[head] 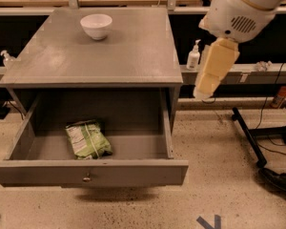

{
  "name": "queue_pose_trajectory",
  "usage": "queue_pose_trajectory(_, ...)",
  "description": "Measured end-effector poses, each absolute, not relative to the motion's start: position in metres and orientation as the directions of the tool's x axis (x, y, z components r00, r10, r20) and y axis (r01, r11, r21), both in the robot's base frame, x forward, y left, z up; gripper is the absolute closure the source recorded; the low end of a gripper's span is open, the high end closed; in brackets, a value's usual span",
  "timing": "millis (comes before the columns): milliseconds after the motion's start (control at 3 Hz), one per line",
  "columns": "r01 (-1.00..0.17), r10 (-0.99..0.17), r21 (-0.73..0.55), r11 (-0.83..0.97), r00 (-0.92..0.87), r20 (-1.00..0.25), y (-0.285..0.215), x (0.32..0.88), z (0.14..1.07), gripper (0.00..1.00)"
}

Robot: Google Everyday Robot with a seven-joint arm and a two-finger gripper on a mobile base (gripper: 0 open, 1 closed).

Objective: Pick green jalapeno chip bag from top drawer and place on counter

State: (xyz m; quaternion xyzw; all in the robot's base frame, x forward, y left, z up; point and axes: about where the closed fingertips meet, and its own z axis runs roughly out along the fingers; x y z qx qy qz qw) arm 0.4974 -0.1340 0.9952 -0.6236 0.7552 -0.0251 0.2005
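The green jalapeno chip bag (87,140) lies flat on the floor of the top drawer (90,171), left of its middle. The drawer is pulled fully out, with its small round knob (86,178) facing me. Above it is the grey counter (114,56), scuffed with pale marks. My arm's white joint and cream gripper (214,68) hang at the upper right, beside the counter's right edge and above the floor. The gripper itself is in view.
A white bowl (96,26) stands at the back of the counter. A pump bottle (193,56) stands on the narrow grey ledge at right, another bottle (7,58) at left. A black stand base (250,137) and a dark shoe (279,180) are on the floor at right.
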Motion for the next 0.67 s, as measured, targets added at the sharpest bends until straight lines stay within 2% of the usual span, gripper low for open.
queue_pose_trajectory(333, -0.932, -0.951, -0.29, 0.219, -0.138, -0.276, -0.129, 0.5, 0.997, 0.0)
queue_pose_trajectory(667, -0.934, -0.92, -0.264, 0.241, -0.133, -0.367, -0.117, 0.51, 0.984, 0.0)
